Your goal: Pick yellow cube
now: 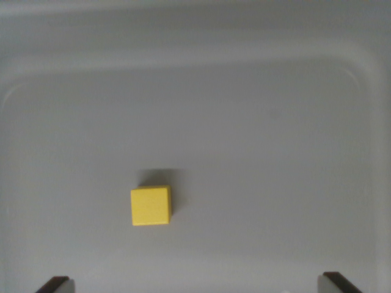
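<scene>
One object only is lying in the large grey shallow tray with rounded corners, which is filling almost the whole wrist view; its raised rim is curving across the top and down both sides. That object is the small yellow cube with a matte top face. The cube is sitting flat on the tray floor, well apart from the rim on every side, and is casting a soft shadow toward the top of the view.

The gripper is showing only as two dark fingertips at the bottom corners of the view. They are standing wide apart with nothing between them, so the jaws are spread and empty. The cube is lying above the fingertips in the view and toward the wrist view's left of the midline between them, nearer the left tip than the right one.

The step in hand appears to be the approach and alignment. To do it well:

1. Shift the gripper toward the wrist view's left until the cube is sitting midway between the tips.
2. Advance until the cube is lying on the line joining them.
3. Descend straight, keeping the tips clear of the cube's top edges.
4. Close on two opposite flat faces; the cube's edges are running nearly square to the view, so little wrist rotation seems necessary.
</scene>
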Robot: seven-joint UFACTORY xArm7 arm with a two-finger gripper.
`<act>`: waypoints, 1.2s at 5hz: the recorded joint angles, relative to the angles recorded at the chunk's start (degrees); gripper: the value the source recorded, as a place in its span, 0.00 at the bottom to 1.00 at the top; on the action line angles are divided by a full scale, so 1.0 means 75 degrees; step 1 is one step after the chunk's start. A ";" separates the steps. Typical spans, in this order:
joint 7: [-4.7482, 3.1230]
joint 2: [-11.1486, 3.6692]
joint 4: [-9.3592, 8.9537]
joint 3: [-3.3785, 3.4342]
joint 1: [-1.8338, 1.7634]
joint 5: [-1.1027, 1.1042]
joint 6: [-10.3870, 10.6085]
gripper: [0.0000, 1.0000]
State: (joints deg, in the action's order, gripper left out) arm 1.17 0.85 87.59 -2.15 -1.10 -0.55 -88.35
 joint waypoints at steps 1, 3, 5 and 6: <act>-0.0004 -0.0074 -0.0126 0.0016 -0.0010 -0.0014 0.0181 0.00; -0.0009 -0.0164 -0.0277 0.0035 -0.0022 -0.0031 0.0400 0.00; -0.0015 -0.0261 -0.0440 0.0056 -0.0035 -0.0049 0.0636 0.00; -0.0015 -0.0261 -0.0440 0.0056 -0.0035 -0.0049 0.0636 0.00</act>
State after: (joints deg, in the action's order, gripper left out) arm 1.06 -1.11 84.29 -1.73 -1.36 -0.92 -83.58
